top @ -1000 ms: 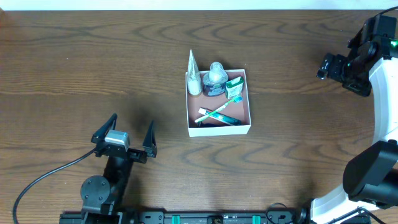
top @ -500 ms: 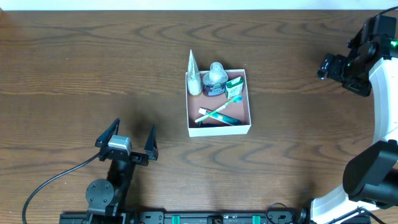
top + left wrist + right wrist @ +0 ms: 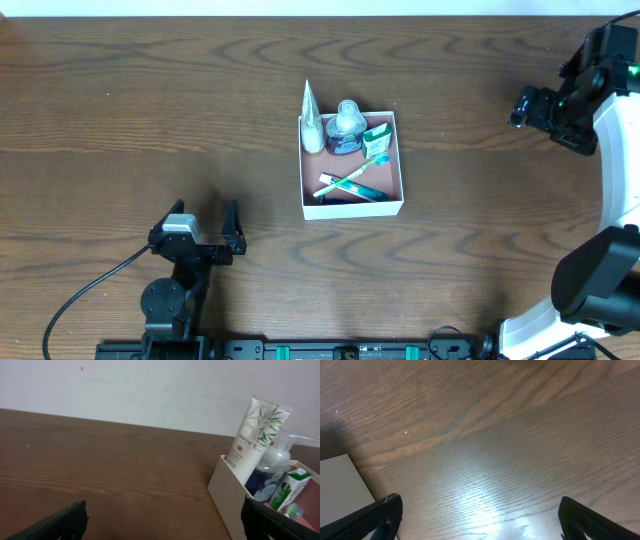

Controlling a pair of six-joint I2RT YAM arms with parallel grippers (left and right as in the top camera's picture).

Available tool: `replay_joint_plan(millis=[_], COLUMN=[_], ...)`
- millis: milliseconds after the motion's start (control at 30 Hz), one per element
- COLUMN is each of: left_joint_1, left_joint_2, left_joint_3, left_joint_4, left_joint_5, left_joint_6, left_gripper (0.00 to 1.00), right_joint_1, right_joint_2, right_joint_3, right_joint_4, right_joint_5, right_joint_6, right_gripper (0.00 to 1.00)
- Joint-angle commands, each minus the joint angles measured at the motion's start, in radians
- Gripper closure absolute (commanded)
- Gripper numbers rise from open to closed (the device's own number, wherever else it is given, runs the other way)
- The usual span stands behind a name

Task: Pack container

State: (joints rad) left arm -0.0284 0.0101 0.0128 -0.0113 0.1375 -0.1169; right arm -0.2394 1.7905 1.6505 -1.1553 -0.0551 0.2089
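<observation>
The container [image 3: 352, 208], a white-walled box with a reddish-brown bottom, stands mid-table. In it are a white tube [image 3: 312, 125] leaning on the far-left corner, a clear pump bottle [image 3: 347, 124], a small green box [image 3: 377, 137] and a toothbrush crossed over a toothpaste tube [image 3: 350, 184]. My left gripper [image 3: 205, 212] is open and empty, well to the front left of the container. In the left wrist view the container's wall [image 3: 227, 487], the tube [image 3: 255, 435] and the bottle [image 3: 274, 467] show at right. My right gripper [image 3: 528, 104] is open and empty, far right.
The brown wooden table [image 3: 130, 110] spreads bare around the box. A black cable [image 3: 85, 285] runs from the left gripper's wrist to the front edge. In the right wrist view a white corner of the container [image 3: 342, 485] shows at lower left.
My left arm has drawn back toward the front edge and a little left, still open. The right arm and the container's contents have not moved.
</observation>
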Motion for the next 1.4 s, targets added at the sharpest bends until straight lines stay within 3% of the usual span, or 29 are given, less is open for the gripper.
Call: replay_joint_plan(millis=[0, 1367], left_joint_1=[0.006, 0.006], left_joint_2=[-0.009, -0.005], left_joint_3=[-0.009, -0.009], left_joint_4=[-0.051, -0.048], left_joint_5=[0.002, 0.002], left_joint_6=[-0.016, -0.016], left_gripper=[0.02, 0.02], right_joint_1=[-0.005, 0.006], right_joint_2=[-0.016, -0.067], right_joint_3=[0.017, 0.017], right_joint_4=[-0.001, -0.001], right_joint_5=[0.003, 0.003], right_joint_6=[0.004, 0.004], right_gripper=[0.01, 0.01])
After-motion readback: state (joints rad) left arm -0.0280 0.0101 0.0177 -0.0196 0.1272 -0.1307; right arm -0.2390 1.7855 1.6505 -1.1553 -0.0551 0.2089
